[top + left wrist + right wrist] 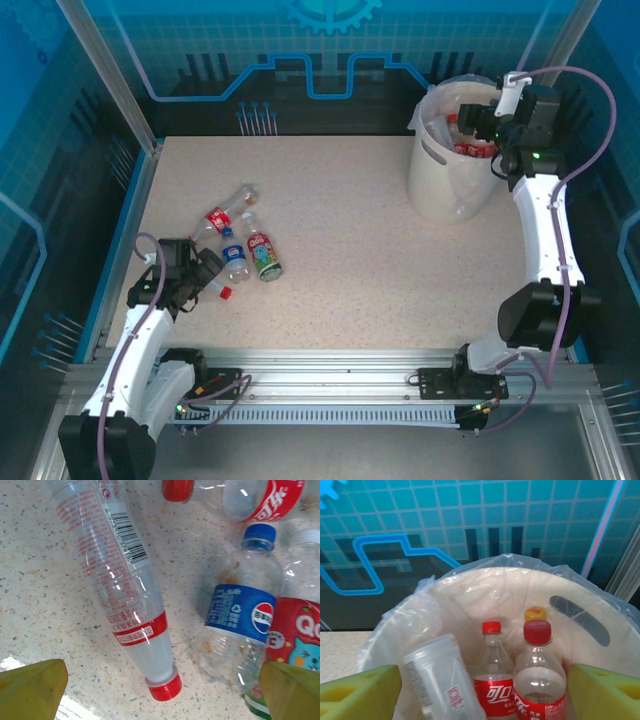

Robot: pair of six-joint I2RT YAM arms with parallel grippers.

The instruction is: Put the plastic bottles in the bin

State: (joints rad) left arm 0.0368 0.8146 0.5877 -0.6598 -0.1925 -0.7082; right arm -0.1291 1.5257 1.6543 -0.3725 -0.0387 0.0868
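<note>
可口 on red-label bottle (493, 682), Pepsi globe on blue-capped bottle (241, 611); "Qo" on cartoon-label bottle (299, 636)

— Where are the plastic bottles?
— Four lie flat on my left of the desk (370, 290): a red-labelled cola bottle (224, 213), a blue-capped Pepsi bottle (241, 621), a cartoon-labelled bottle (296, 637) just beside it, and a clear red-capped bottle (117, 587).
— And the bin (440, 195)?
— White, bag-lined, upright far right. I see two red-capped cola bottles (492, 682) upright inside, and one clear bottle (445, 682) tilted.

White bin (495, 580), red-capped red-labelled bottles (539, 680) ahead of right gripper (485, 690). Blue-labelled bottle (240, 615) by left gripper (162, 695) with yellow pads (30, 690). Speckled beige table (40, 605).
</note>
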